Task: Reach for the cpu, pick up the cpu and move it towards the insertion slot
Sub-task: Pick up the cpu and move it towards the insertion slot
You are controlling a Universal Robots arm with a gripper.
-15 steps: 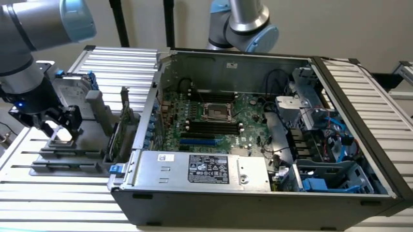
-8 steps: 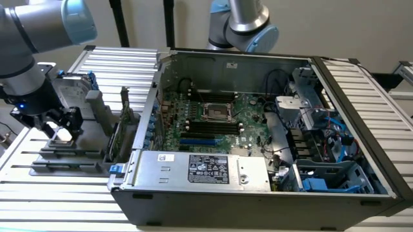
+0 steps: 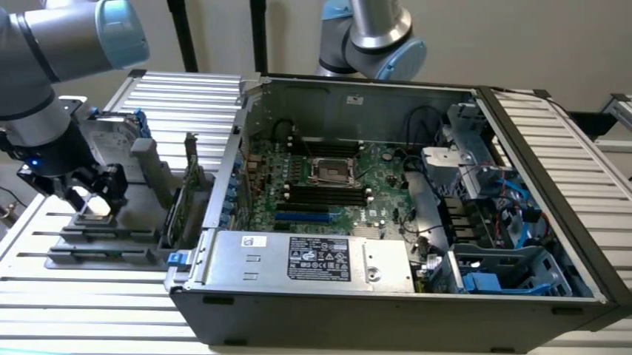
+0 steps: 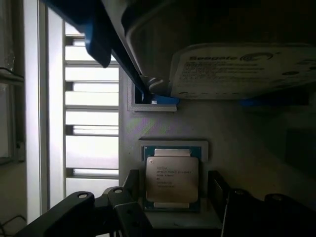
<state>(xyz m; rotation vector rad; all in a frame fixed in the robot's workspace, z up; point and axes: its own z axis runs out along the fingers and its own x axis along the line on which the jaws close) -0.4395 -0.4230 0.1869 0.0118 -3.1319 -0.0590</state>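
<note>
The cpu (image 4: 172,177), a small square chip with a silvery top, lies flat in a grey holder (image 4: 173,146) outside the computer case, at the exterior view's left (image 3: 96,209). My gripper (image 4: 174,191) hangs low over it, open. One black finger (image 4: 132,195) stands on each side of the chip, with a small gap on both sides. In the exterior view the gripper (image 3: 96,198) sits right above the holder. The insertion slot (image 3: 333,171), a shiny metal frame around a dark centre, lies on the green board inside the open case.
A silver hard drive (image 4: 242,69) with blue brackets stands just beyond the cpu holder. An upright card (image 3: 188,196) and the case wall (image 3: 232,148) lie between holder and slot. Black memory slots (image 3: 326,197) flank the socket. A second arm (image 3: 374,37) stands behind.
</note>
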